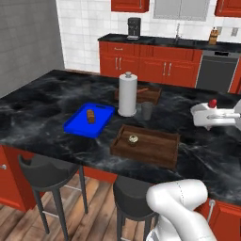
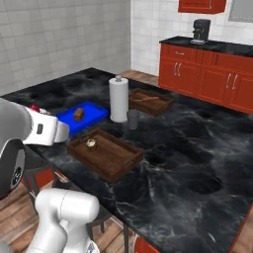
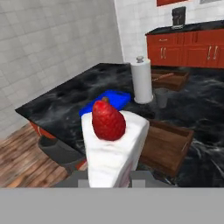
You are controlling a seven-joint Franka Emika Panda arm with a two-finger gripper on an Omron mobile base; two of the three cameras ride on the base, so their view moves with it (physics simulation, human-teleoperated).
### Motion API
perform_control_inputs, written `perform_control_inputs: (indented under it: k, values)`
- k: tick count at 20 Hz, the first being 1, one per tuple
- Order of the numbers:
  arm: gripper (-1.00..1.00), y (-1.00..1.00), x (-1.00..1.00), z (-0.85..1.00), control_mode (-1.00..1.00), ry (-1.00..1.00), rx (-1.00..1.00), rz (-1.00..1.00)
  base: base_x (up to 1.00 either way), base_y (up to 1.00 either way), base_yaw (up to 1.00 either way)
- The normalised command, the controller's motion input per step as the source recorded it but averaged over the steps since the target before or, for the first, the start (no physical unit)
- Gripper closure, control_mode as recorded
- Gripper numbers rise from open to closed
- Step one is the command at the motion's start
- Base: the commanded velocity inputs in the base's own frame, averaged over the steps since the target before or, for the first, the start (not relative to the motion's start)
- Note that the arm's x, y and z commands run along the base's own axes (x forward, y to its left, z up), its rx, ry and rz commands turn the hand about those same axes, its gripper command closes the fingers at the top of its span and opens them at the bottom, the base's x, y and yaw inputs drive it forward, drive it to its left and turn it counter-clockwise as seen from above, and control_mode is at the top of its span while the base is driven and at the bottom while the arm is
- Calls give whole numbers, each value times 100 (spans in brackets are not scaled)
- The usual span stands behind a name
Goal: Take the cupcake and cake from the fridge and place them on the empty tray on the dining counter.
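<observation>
My gripper (image 3: 109, 178) is shut on the cake (image 3: 113, 146), a white wedge with a red strawberry on top, which hides most of the fingers in the hand view. In the left base view the gripper (image 1: 214, 117) holds the cake (image 1: 202, 115) above the dining counter (image 1: 42, 101), to the right of the dark wooden tray (image 1: 157, 153). The cupcake (image 1: 133, 139) sits inside that tray near its left end, and shows too in the right base view, the cupcake (image 2: 91, 144) in the tray (image 2: 116, 160). The cake's red top (image 2: 34, 107) peeks over the hand.
A blue tray (image 1: 77, 124) with a brown loaf (image 1: 90, 116) lies left of the wooden tray. Behind them stand a paper towel roll (image 1: 127, 94), a grey cup (image 1: 147, 110) and a second wooden tray (image 1: 150, 95). Two dark stools (image 1: 44, 172) line the near edge.
</observation>
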Motion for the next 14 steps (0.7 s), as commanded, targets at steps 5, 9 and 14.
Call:
perform_control_inputs:
  k: [5, 9, 14]
  values:
    - [100, -9, 72, -10, -100, 6, 8, 5, 0, 0, 0]
    - [100, 0, 36, -36, -100, 0, 0, 0, 0, 0, 0]
    - [100, 0, 20, -55, -100, 8, 0, 0, 0, 0, 0]
